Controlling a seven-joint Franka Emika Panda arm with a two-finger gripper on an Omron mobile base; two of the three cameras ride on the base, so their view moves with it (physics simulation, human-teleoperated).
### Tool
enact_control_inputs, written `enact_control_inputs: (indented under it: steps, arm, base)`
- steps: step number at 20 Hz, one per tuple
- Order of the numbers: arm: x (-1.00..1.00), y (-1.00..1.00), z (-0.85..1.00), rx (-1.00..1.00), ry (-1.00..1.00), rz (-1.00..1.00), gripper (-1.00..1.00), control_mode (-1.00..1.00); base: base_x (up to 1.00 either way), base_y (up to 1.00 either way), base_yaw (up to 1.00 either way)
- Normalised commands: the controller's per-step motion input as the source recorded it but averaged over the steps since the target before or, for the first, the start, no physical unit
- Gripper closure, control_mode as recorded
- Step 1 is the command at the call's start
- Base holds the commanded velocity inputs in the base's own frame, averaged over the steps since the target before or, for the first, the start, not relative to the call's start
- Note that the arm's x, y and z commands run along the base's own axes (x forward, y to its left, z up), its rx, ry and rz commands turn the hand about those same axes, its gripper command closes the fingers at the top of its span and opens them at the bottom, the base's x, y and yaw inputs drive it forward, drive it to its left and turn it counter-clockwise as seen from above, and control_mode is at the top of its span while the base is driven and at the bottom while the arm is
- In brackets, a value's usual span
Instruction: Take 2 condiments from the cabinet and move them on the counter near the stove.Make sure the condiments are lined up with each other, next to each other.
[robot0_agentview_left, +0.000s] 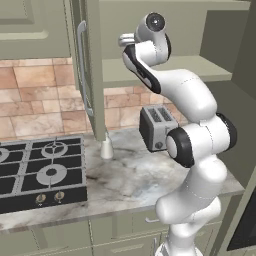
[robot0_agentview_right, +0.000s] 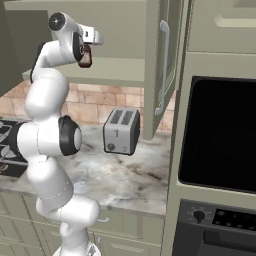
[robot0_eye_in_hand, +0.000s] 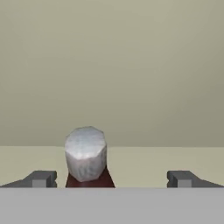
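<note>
So you're about halfway, going by how things sit. The cabinet (robot0_agentview_left: 150, 30) is open, door swung out with its long curved handle (robot0_agentview_left: 82, 70) facing the stove side, and your arm is reaching up into it at shelf height.

Down on the bench (robot0_agentview_left: 145, 175), the white bottle (robot0_agentview_left: 106, 148) with the tapering neck is already standing upright on the marble, just right of the stove (robot0_agentview_left: 40, 172) and tucked below the edge of the open door. I'd call that one delivered. The toaster (robot0_agentview_right: 121, 131) sits well to the other side of it, so there's open marble in between for a neighbour.

What's left is the dark red-brown bottle (robot0_agentview_right: 85, 56). In the right base view it's up on the cabinet shelf (robot0_agentview_left: 200, 67), right at the hand (robot0_agentview_right: 89, 47). In the hand view you see it from close up: a pale rounded top over a dark red body, sitting left of centre between the two fingertips (robot0_eye_in_hand: 41, 178).

The hand is spread wide, one tip each side of the bottle, and neither looks to be touching it, so nothing is held yet. My guess is you want to centre a bit more on the bottle before closing, since it's nearer the left tip.

After that it's lift out, carry down, and set it right beside the white one so the pair lines up near the stove.
</note>
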Motion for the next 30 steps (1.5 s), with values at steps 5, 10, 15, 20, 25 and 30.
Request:
enact_control_inputs:
  steps: [5,10,15,20,25,30]
  arm:
    - [0.15,0.10,-0.19,0.00,0.00,0.00,1.00,-1.00]
    - [0.06,0.21,-0.22,0.00,0.00,0.00,1.00,-1.00]
    - [-0.14,0.02,-0.16,0.00,-0.01,0.00,1.00,-1.00]
    - [-0.72,0.00,-0.13,0.00,-0.14,0.00,1.00,-1.00]
    - [-0.99,-0.06,-0.13,0.01,-0.14,0.00,1.00,-1.00]
    - [-1.00,-0.22,0.32,0.07,-0.02,0.00,1.00,-1.00]
  base:
    - [0.00,0.00,0.00]
    - [0.00,0.00,0.00]
    - [0.00,0.00,0.00]
    - [0.00,0.00,0.00]
    - [0.00,0.00,0.00]
    - [0.00,0.00,0.00]
